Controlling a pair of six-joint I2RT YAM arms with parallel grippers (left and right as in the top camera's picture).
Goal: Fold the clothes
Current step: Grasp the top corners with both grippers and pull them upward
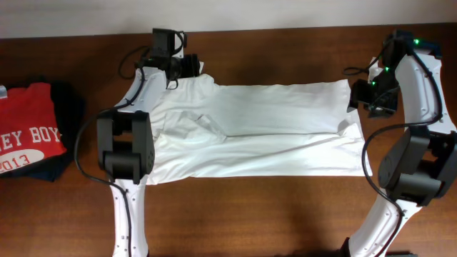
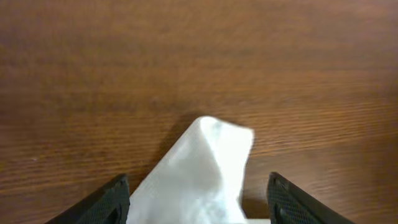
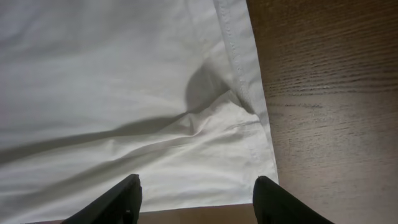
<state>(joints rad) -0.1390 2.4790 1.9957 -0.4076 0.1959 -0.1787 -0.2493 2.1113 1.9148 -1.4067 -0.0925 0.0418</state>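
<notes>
T-shirt [image 1: 271, 121] flat on tabletop [image 1: 285, 207], one end partly hidden under left arm [image 1: 125, 143]; left gripper [image 2: 199, 186] jaws apart around corner, right gripper [image 3: 197, 186] jaws apart over hem.

soft, even light from above. the shirt [image 1: 271, 121] is bright, almost washed out, with grey shadows along its folds. my left wrist view is blurry; table [image 1: 250, 207] grain looks sharper in my right.

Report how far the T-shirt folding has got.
Done: the white T-shirt lies flat across the table, seemingly with one lengthwise fold along its middle. In hand: the left tool and right tool stand open over its two ends, gripping nothing. Left: the remaining folds.
</notes>
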